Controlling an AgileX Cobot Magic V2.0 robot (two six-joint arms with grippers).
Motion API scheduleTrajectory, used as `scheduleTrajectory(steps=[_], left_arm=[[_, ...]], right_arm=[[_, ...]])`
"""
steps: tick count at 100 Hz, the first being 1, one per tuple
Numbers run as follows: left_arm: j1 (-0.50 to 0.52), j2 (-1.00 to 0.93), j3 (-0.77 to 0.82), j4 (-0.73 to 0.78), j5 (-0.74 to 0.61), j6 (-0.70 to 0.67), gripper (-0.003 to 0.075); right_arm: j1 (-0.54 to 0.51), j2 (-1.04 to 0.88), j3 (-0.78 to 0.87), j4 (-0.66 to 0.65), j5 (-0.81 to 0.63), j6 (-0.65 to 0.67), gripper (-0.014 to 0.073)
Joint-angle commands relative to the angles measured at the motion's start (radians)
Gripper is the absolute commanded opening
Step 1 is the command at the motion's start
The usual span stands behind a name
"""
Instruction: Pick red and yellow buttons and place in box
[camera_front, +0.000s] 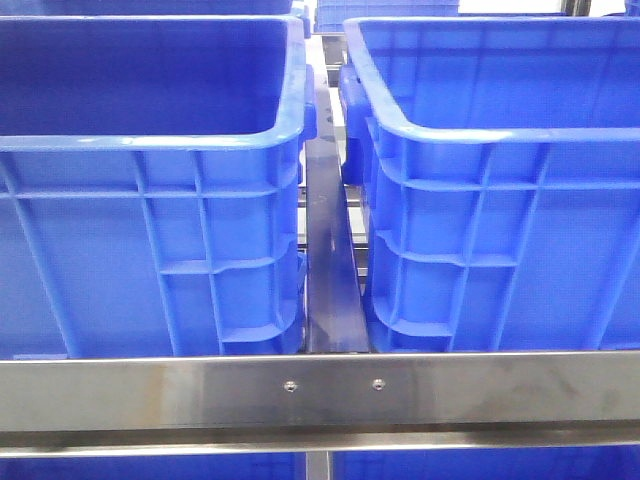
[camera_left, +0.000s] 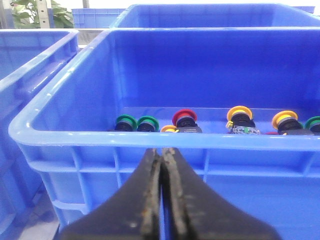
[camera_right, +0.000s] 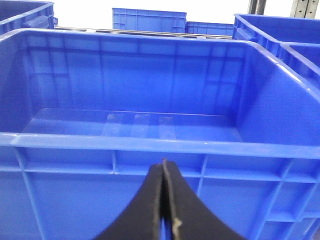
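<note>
Dark red button (camera_left: 184, 118) and yellow button (camera_left: 239, 113) have round domed caps.

Blue crate (camera_left: 65, 131) holds green (camera_left: 126, 121), red (camera_left: 184, 117) and yellow buttons (camera_left: 239, 113).

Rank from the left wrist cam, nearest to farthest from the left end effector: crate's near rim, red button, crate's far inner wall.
1. Near rim: directly ahead of the shut left end effector.
2. Red button: on the crate floor, beyond the rim, among green and yellow ones.
3. Far inner wall: behind all the buttons.
</note>
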Motion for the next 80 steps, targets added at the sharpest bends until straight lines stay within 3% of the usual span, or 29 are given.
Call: scheduleTrajectory(steps=[1, 22, 43, 62, 80], left_arm=[[0.002, -0.030, 0.053, -0.010, -0.087, -0.009, -0.0020], [0.002, -0.030, 0.001, -0.010, -0.073, -0.009, -0.0020], [0.002, 0.017, -0.187, -0.010, 0.132, -0.009, -0.0020], [0.002, 0.180, -0.361, -0.010, 0.286, -0.006, -0.0020], [0.002, 0.402, -0.523, -0.010, 0.351, -0.006, -0.0019]], right_arm=[[-0.003, -0.023, -0.017, -0.008, -0.073, -0.002, -0.0067], [-0.003, -0.023, -0.017, -0.008, -0.073, -0.002, -0.0067], [-0.003, -0.023, -0.017, -0.008, -0.073, -0.002, -0.0067], [-0.003, -0.023, -0.017, -0.008, -0.073, -0.002, -0.0067], [-0.003, -0.023, -0.017, -0.008, -0.073, -0.002, -0.0067]])
